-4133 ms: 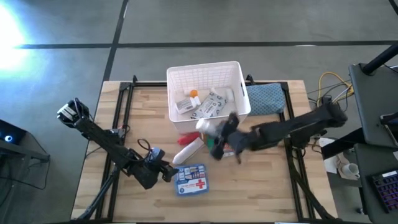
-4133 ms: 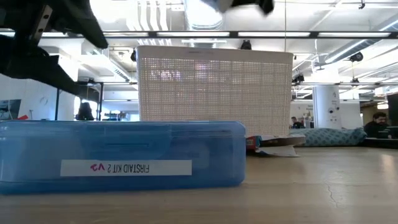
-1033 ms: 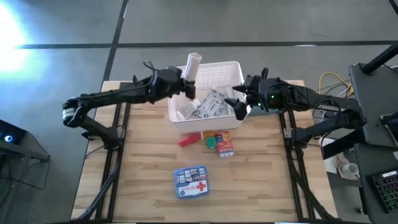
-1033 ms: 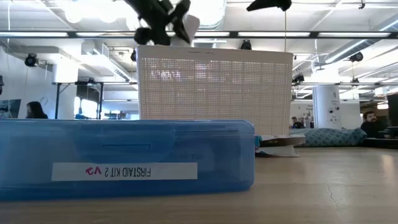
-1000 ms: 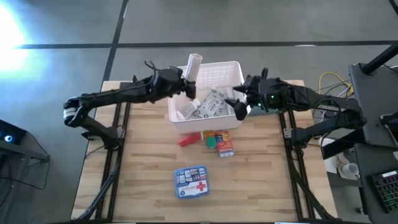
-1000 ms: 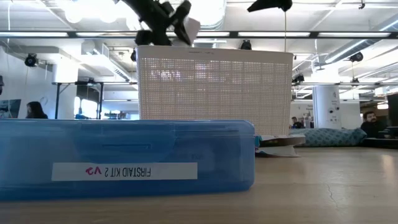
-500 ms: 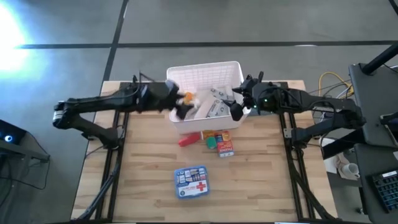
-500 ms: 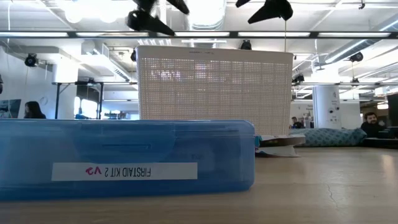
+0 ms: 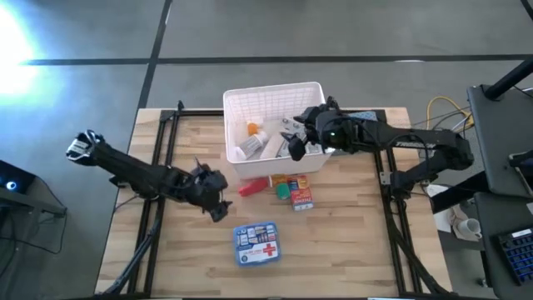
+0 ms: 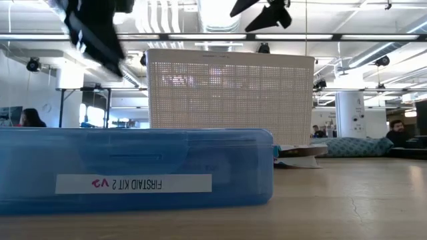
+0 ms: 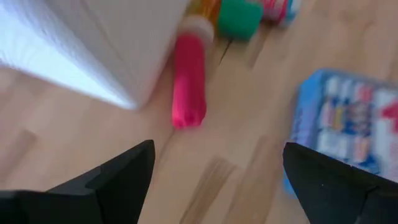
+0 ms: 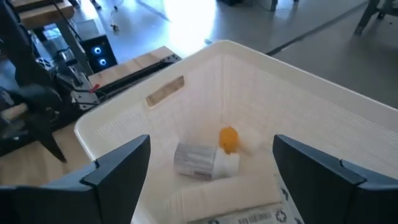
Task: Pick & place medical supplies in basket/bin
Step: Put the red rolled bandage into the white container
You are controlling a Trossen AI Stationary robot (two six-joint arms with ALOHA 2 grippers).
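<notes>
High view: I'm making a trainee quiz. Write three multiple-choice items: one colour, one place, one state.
1. The basket is: A white, B green, C black.
2. The first-aid kit lies: A in the basket, B on the table, C in the left gripper.
3. The left gripper is: A shut on the first-aid kit, B open and empty, C out of sight.
Key: A, its walls are white; B, it lies flat on the wood; B, its fingers stand apart with nothing between.
</notes>
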